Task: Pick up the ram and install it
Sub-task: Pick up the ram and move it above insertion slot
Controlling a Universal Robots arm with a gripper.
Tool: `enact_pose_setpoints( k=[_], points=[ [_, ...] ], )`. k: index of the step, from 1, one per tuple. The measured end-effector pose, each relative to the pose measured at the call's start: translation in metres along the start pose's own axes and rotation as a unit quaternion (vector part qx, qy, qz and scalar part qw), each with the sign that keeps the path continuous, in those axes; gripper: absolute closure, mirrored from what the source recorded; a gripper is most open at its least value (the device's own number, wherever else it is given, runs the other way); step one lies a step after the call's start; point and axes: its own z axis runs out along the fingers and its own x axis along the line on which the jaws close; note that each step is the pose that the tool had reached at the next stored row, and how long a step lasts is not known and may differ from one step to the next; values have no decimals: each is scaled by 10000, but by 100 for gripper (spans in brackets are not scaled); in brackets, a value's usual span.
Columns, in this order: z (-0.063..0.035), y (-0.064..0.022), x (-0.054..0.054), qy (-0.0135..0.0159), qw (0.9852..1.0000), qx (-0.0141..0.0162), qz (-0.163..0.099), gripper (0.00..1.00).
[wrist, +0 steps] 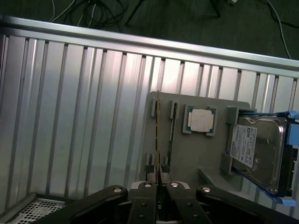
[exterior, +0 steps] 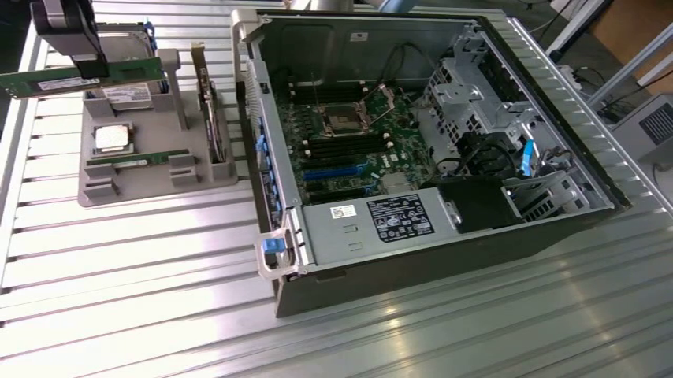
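The arm hangs in the upper left of the exterior view, above the grey holder (exterior: 158, 189). Its black pincer (exterior: 90, 69) points downward and is clamped on the ram (exterior: 131, 72), which is held level in the air, clear of the holder. In the wrist view the pincer (wrist: 159, 179) pinches the ram (wrist: 159, 135) edge-on. A second stick (exterior: 137, 161) lies in the holder near the processor chip (exterior: 113, 138).
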Motion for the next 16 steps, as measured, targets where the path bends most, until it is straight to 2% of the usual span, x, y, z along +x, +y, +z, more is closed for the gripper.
enact_pose_setpoints(
  k=[7,16],
  points=[
    [-7,-179,26,2,10000,0,0,86],
    [-21,-482,71,10,10000,-1,1,86]
  ],
)
